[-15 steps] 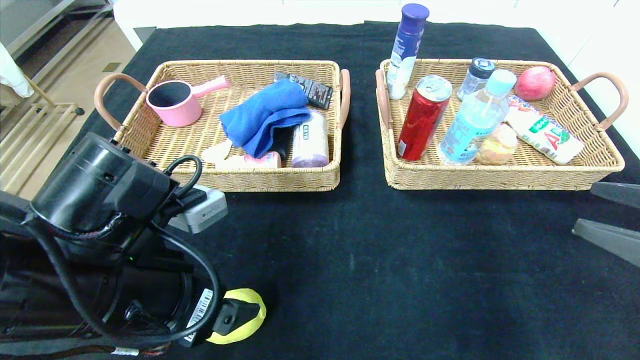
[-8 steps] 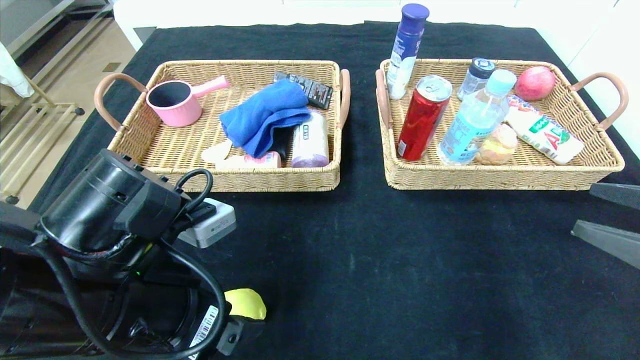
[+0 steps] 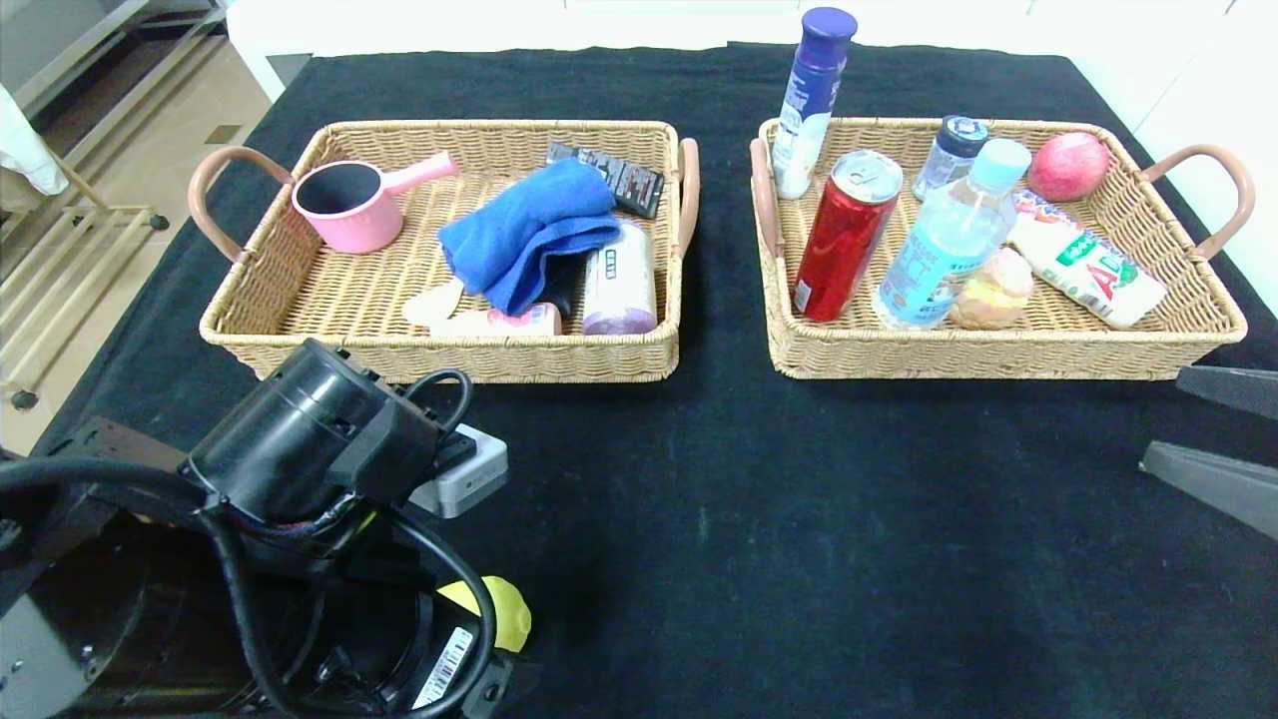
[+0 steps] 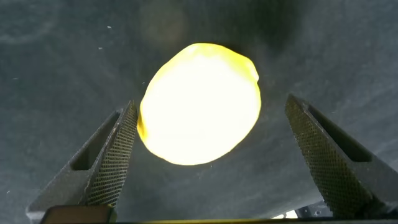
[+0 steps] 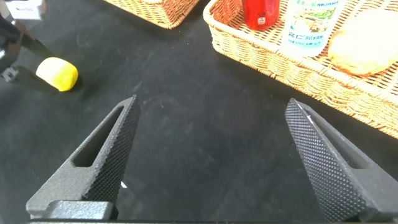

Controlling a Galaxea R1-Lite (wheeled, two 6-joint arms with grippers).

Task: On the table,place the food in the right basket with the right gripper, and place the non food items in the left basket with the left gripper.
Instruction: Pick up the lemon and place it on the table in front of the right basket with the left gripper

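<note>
Head view: the lemon (image 3: 496, 611) is seen at the lower left of the frame, resting on the black worktop (image 3: 799, 519), partly hidden behind the left arm. The left claw (image 4: 217, 162) is positioned directly above it with its jaws spread wide; in the left wrist view the fruit sits between the two fingers, close to one pad and apart from the other, so nothing is gripped.

The right claw (image 5: 211, 162) is held open and empty over bare worktop at the lower right, well apart from the lemon. As food, the lemon is assigned to the right basket (image 3: 998, 359) and the right claw, so the left claw's placement appears inconsistent with the task.

In the right basket, the red can (image 3: 844, 238) and water bottle (image 3: 949, 240) are already stored. In the left basket (image 3: 439, 355), at upper left, the blue cloth (image 3: 524, 235) and pink bottle (image 3: 499, 322) are contained; the spoon is largely hidden under the cloth.
</note>
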